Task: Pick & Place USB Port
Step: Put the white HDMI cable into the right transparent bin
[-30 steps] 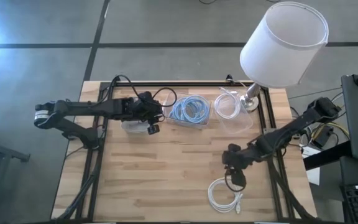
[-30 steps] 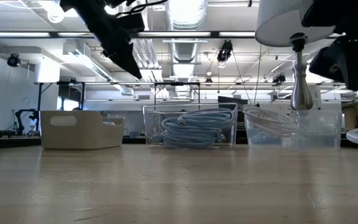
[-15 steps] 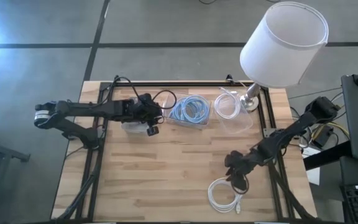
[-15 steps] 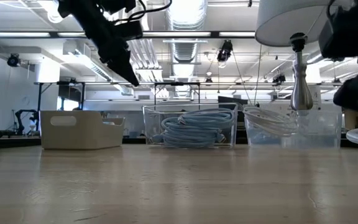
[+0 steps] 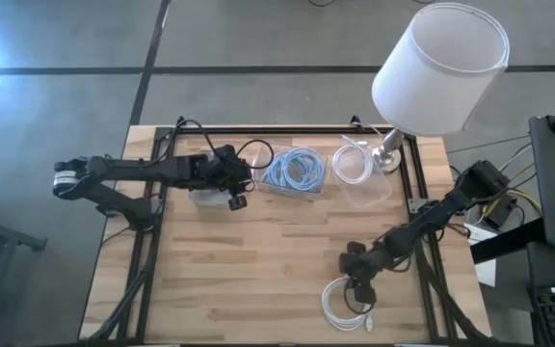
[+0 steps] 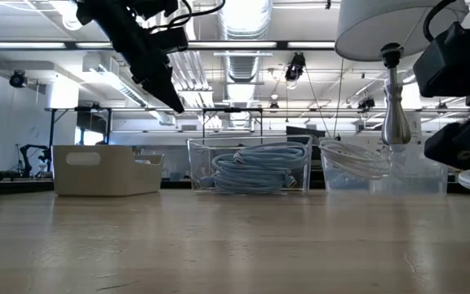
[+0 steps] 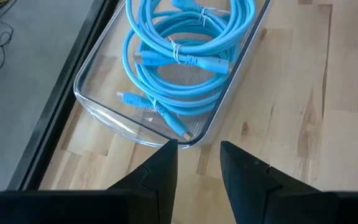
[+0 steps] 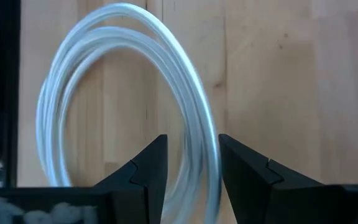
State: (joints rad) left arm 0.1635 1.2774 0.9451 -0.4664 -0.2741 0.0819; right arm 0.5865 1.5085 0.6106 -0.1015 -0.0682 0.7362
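over the near right part of the worktop [image 5: 258, 251] the right arm reaches in from the right edge, stretched low and slanting toward the front, its end effector [image 5: 357, 273] hanging just above the white cable [image 5: 345, 304], a loose coil lying flat near the front edge. its fingers [image 8: 149, 171] are spread, with part of the coil's loop showing in the gap between them and nothing pinched. the left arm lies nearly level from the left edge along the back of the worktop, its end effector [image 5: 236, 193] raised beside the tan bin [image 6: 104, 170] and close to the clear tray [image 7: 166, 134] of blue cables [image 7: 185, 43]; its fingers [image 7: 160, 177] are also parted and empty. only the left wrist view shows that this end effector points straight at the tray's short end, looking along the tray. the low view alone shows how high the left arm sits above the bins, and that a second clear tub [image 6: 382, 167] of white cable stands by the lamp [image 5: 432, 72]. the high view shows the white coil as a rounded oval, its long axis running roughly front to back, with its plug ends [image 5: 370, 312] at its right side, toward the front edge. which way the plugs face cannot be told.
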